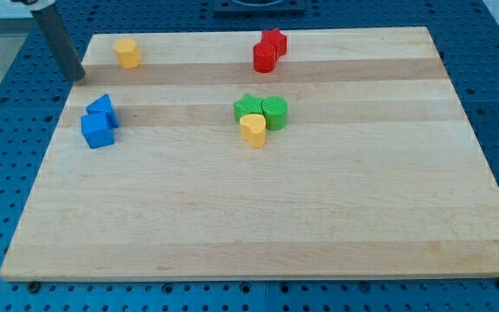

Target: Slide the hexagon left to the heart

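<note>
My tip (79, 76) is hovering at the table's (319, 225) upper-left edge, gripping nothing, while the yellow hexagon (127, 53) is sitting just to its right, the yellow heart (253, 131) lying far rightward, mid-table.

Single view from above the wooden board's (258, 217) near edge, angled down, whole board framed.

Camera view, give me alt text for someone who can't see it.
A wooden board holds small blocks, with my tip at its top-left edge, left of a yellow hexagon. A yellow heart touches two green blocks near the middle; two red blocks sit at the top, two blue blocks at the left.
</note>
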